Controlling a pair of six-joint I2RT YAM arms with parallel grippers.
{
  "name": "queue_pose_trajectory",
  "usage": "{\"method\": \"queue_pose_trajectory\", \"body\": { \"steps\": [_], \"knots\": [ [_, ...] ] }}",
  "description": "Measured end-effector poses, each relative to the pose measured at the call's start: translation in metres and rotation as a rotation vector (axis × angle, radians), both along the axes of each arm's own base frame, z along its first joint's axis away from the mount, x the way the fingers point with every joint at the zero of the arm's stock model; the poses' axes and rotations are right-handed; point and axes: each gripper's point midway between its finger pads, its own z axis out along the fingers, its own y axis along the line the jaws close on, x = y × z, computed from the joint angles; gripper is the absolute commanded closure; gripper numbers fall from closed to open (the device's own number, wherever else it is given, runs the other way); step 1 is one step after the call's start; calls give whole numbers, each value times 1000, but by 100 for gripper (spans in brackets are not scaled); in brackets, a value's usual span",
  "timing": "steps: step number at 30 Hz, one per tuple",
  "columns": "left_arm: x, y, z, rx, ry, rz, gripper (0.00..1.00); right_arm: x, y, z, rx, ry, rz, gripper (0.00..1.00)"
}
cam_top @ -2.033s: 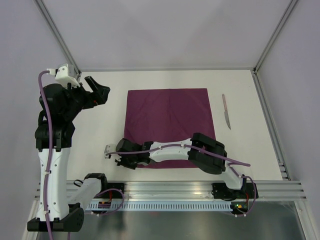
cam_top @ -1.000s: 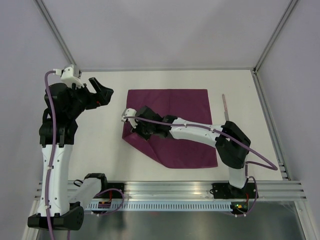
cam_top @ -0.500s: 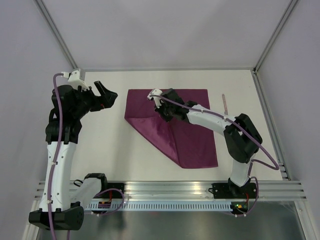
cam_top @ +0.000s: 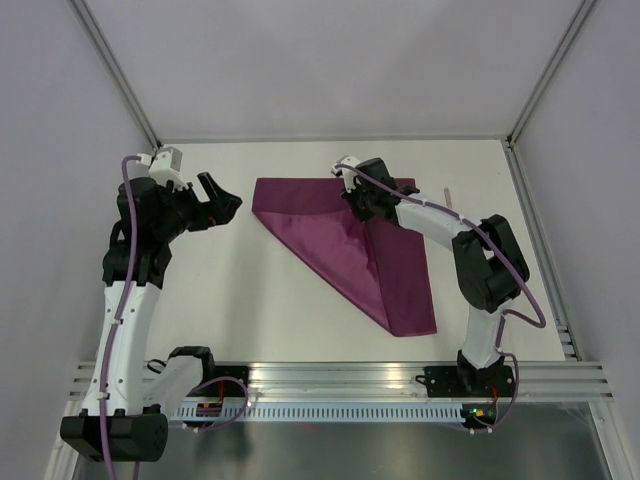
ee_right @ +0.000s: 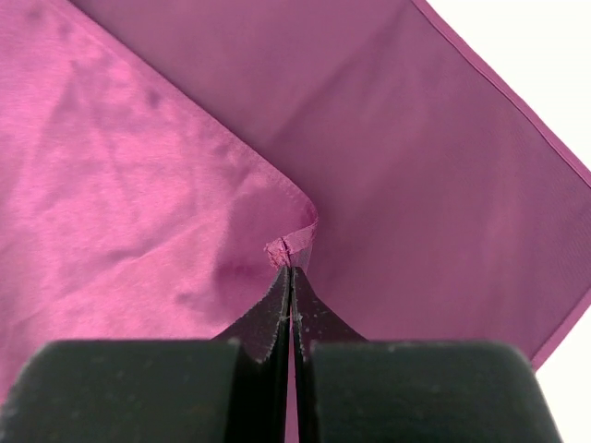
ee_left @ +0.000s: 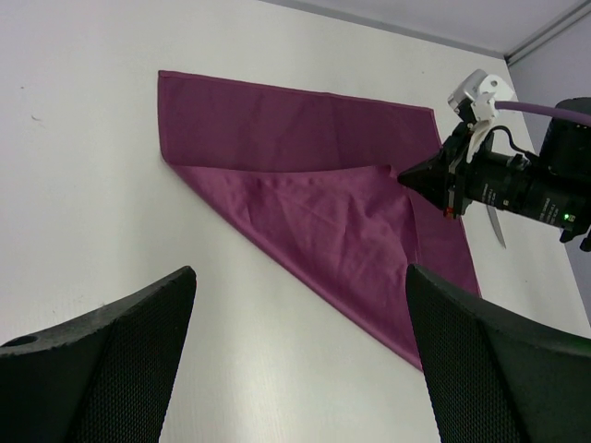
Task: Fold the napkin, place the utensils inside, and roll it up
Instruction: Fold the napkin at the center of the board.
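Napkin (cam_top: 345, 240) plum, creased, folded diagonally.

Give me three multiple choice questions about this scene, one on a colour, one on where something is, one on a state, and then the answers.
1. What colour is the napkin? A. white B. green C. dark plum
2. Where does the knife lie? A. on the napkin B. on the bare table beside the napkin C. against the far wall
3. What is the right gripper doing? A. shut on a napkin corner B. open over the table C. shut on the knife

Answers: 1 C, the cloth is plum in every view. 2 B, the left wrist view shows it on white table past the napkin's edge. 3 A, the right wrist view shows closed jaws pinching the corner.
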Motion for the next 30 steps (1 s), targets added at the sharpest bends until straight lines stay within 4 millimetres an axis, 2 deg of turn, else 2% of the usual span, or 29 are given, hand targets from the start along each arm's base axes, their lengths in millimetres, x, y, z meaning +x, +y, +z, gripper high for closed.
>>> {"method": "queue_pose_trajectory", "body": {
  "steps": [4, 14, 30],
  "knots": [
    [1, -1, -6, -1, 4, -4, 3, 14, -17, -8, -8, 8, -41, 99],
    [2, -4, -12, -10, 6, -26, 3, 50, -48, -7, 1, -17, -125, 100],
    [1, -7, -16, -17, 14, -43, 3, 76, -90, -27, -20, -16, -227, 100]
  ]
}}
